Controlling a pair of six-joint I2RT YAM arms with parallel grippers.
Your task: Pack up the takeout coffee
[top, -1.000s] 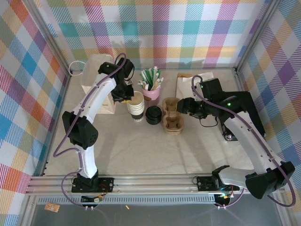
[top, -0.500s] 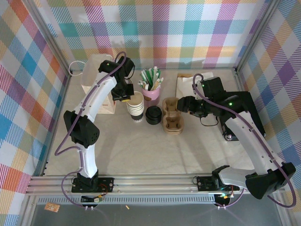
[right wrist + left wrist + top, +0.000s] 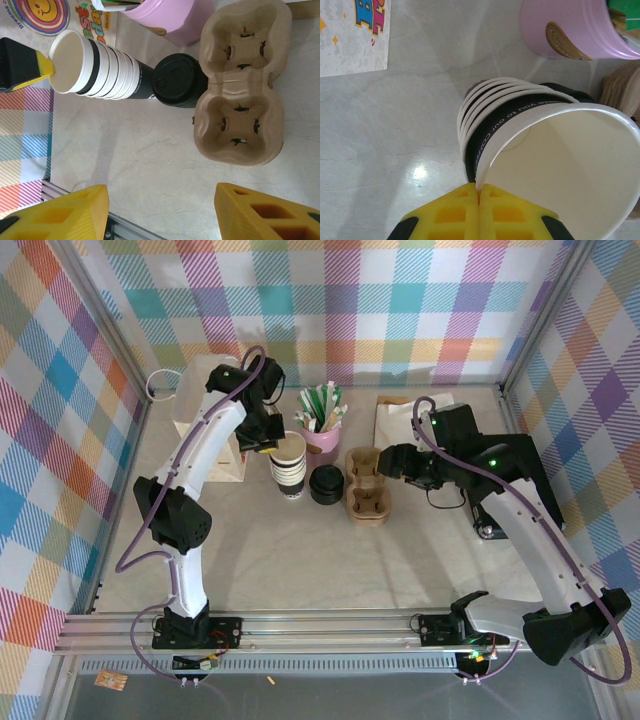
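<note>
Firmly, the left gripper (image 3: 479, 191) pinched the top cup (image 3: 560, 165) (by its rim) on the cup stack (image 3: 117, 75); right of it, the right gripper (image 3: 161, 195) hung, fingers apart.

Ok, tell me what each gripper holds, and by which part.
The left gripper pinches the top cup of the paper-cup stack by its rim. The right gripper is open and holds nothing.
</note>
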